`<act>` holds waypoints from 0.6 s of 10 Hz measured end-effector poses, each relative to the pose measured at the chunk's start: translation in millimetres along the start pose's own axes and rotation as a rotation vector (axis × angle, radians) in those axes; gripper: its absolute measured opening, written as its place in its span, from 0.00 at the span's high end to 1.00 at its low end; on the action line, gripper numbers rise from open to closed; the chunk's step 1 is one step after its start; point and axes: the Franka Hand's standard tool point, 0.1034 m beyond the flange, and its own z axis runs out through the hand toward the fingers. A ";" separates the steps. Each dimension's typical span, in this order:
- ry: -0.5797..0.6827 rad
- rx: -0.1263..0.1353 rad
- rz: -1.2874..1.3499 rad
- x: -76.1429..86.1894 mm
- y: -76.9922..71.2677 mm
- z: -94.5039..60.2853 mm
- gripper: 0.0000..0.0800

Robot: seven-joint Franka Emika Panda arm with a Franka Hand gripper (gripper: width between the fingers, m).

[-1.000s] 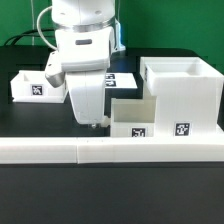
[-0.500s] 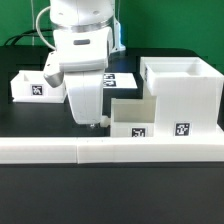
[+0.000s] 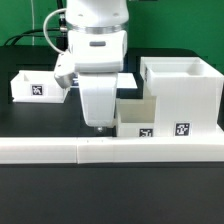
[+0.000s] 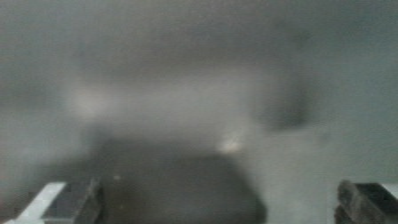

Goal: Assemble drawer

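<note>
The big white cube-like housing (image 3: 181,92) stands at the exterior view's right, with a black-and-white tag (image 3: 182,129) on its front. One small tagged tray (image 3: 137,118) sits against its left side. A second tagged tray (image 3: 34,85) sits at the far left. My gripper (image 3: 101,127) hangs low over the black table, just left of the near tray, with its white hand beside that tray's left end. The wrist view is heavily blurred. In it the two fingers (image 4: 61,204) stand far apart at the frame's edges, so the gripper (image 4: 217,206) is open with nothing between them.
A long low white rail (image 3: 60,151) runs across the front of the table. The marker board (image 3: 127,78) lies flat behind my gripper, mostly hidden by it. Cables hang behind the arm.
My arm has moved slightly toward the exterior view's right, staying just left of the near tray. The near tray has slid toward the housing; the far-left tray and housing have not moved.
</note>
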 end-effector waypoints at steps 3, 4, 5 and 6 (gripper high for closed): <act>0.009 -0.009 0.032 15.4 9.2 -2.7 0.19; 0.009 -0.006 0.034 13.8 8.4 -1.0 0.19; 0.009 -0.005 0.035 13.5 8.2 -0.8 0.19; 0.009 -0.005 0.035 13.4 8.2 -0.7 0.19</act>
